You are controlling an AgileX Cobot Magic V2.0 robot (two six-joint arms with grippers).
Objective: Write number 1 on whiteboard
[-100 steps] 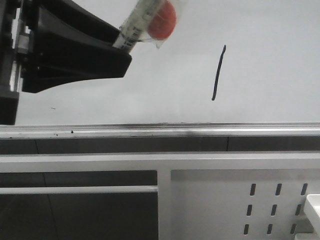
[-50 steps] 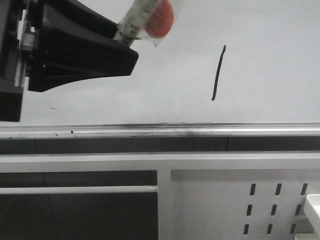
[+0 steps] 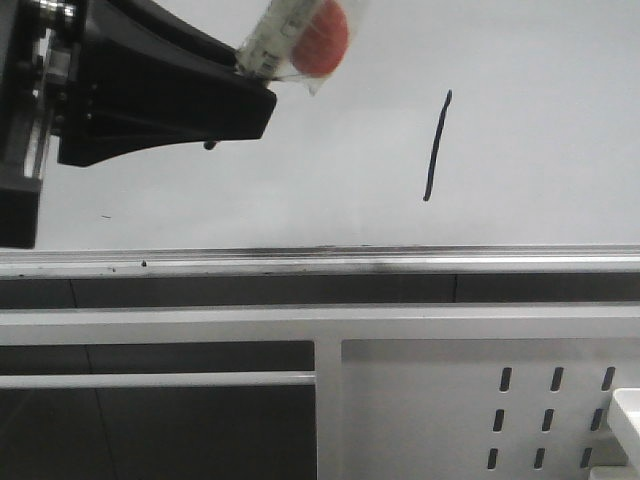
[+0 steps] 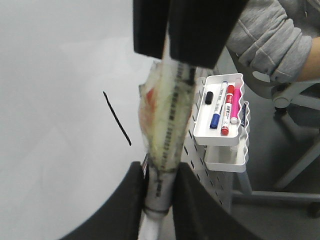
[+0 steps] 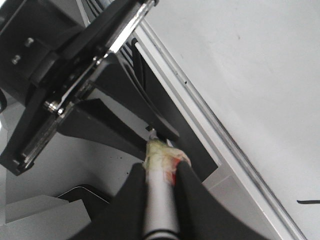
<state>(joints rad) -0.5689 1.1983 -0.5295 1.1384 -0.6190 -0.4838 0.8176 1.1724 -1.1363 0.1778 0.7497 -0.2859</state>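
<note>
The number 1 [image 3: 437, 145] is a thin black slanted stroke on the whiteboard [image 3: 540, 90], right of my left gripper [image 3: 256, 88]. It also shows in the left wrist view [image 4: 117, 118]. My left gripper [image 4: 160, 200] is shut on a white marker [image 4: 167, 125] wrapped in clear tape with a red patch [image 3: 320, 40]. My right gripper [image 5: 161, 175] is shut on the same marker [image 5: 160, 205], at its other end. Its black fingers [image 4: 200, 30] show in the left wrist view. It is out of the front view. The marker is off the board.
A silver ledge [image 3: 400, 262] runs along the board's lower edge. Below it is a white perforated panel [image 3: 450, 400]. A white tray of markers [image 4: 201, 131] hangs on that panel. A person's grey sleeve [image 4: 270, 40] and a chair [image 4: 295, 95] are beyond.
My left gripper has shifted a little right and up with the marker. A small dark point now shows under its lower finger. The stroke is unchanged.
</note>
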